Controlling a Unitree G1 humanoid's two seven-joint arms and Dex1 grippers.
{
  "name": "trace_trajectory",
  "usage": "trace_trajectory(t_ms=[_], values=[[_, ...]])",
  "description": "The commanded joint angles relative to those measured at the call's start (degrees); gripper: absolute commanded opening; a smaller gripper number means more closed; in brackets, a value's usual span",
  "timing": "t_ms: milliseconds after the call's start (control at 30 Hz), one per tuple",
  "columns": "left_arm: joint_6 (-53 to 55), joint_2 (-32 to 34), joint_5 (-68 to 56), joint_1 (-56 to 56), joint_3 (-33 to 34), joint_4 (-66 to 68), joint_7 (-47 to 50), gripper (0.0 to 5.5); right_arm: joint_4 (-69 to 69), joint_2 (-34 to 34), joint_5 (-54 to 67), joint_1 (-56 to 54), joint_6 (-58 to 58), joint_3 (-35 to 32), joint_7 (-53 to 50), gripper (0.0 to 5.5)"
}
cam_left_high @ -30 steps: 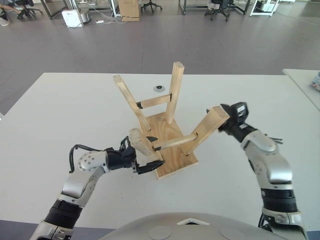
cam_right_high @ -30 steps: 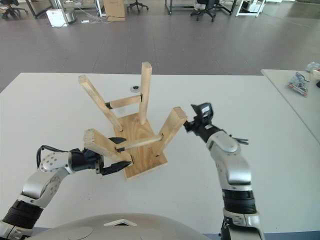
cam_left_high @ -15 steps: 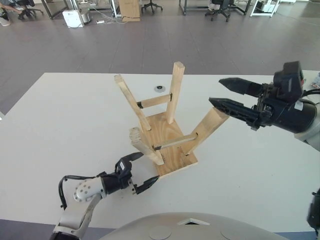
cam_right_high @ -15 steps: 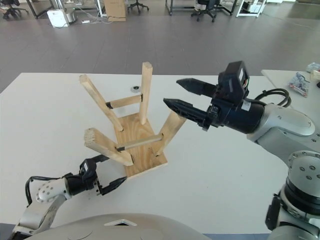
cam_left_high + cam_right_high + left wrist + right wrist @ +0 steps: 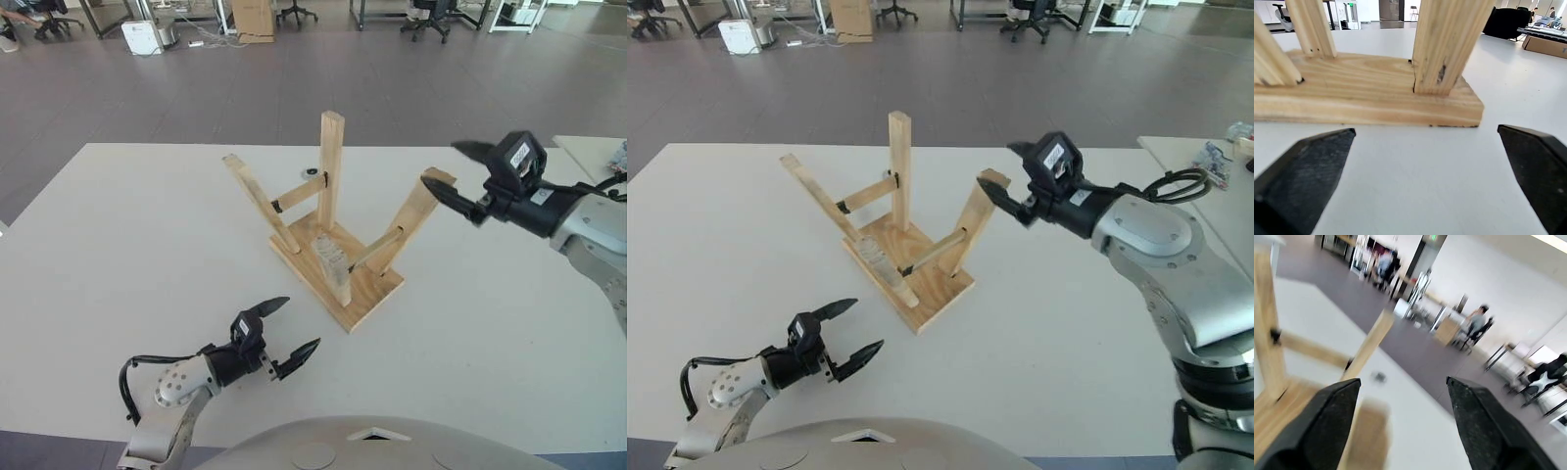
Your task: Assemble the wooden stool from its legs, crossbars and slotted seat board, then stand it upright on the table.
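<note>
The wooden stool stands upside down with its seat board [image 5: 364, 300] flat on the white table [image 5: 118, 235]. Its legs point up, joined by crossbars [image 5: 300, 193]. My left gripper [image 5: 300, 322] is open, low over the table just in front of the stool and apart from it. In the left wrist view the seat board's edge [image 5: 1366, 100] and one leg [image 5: 1449, 44] lie beyond my left fingertips [image 5: 1308, 161]. My right gripper [image 5: 441, 164] is open in the air beside the top of the right-hand leg [image 5: 411, 217], with nothing between its fingers [image 5: 1327, 426].
A second table [image 5: 1205, 171] with small items stands off to the right. Bare tabletop stretches left and right of the stool. Open floor with chairs and desks lies beyond the far edge.
Both grippers, shut on stool legs a second ago, have let go. The stool settled flat on its seat board. My left gripper drew back toward the front; the right one lifted off.
</note>
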Motion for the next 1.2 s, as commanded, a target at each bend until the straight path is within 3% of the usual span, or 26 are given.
trace_trajectory(t_ms=[33,100,200,333,533,633,867,1033,1200], values=[[-1.1,0.0,0.6,-0.9,1.3,1.5,0.1,5.35,-7.9,8.7,-6.8,-3.2,-5.9,5.7,-6.8,3.28],[-2.6,-0.5,1.0,0.0,1.0,2.6,0.1,5.35,-12.0,10.6,-14.5,0.2,-9.7,10.8,-9.6,3.28],[-3.5,-1.0,0.8,2.1,0.7,2.5,0.3,5.35,-8.5,2.0,-33.0,15.1,-14.5,26.5,-7.1,3.28],[-2.6,-0.7,0.4,2.1,0.7,1.4,0.1,5.35,0.2,-2.5,-37.7,27.2,-13.1,32.6,-1.5,3.28],[-0.9,-0.8,0.5,0.8,0.4,0.0,0.7,5.35,0.2,4.1,-38.5,22.2,-15.7,28.2,-2.7,3.28],[-2.1,-1.6,1.0,0.2,0.5,2.0,0.9,5.35,-0.5,7.8,-35.3,17.2,-17.9,22.1,-2.4,3.28],[-3.2,2.6,-5.0,-13.8,13.1,8.7,-0.4,5.35,-0.6,17.3,-21.4,3.5,-13.8,5.7,-3.1,3.28],[3.3,3.3,-19.6,-20.4,17.9,-11.9,1.9,5.35,-0.2,18.6,-19.7,3.0,-12.0,2.7,-2.9,3.28],[12.8,3.4,-31.4,-28.3,17.4,-28.7,12.0,5.35,1.2,18.6,-21.2,7.5,-11.9,0.7,-3.4,3.28]])
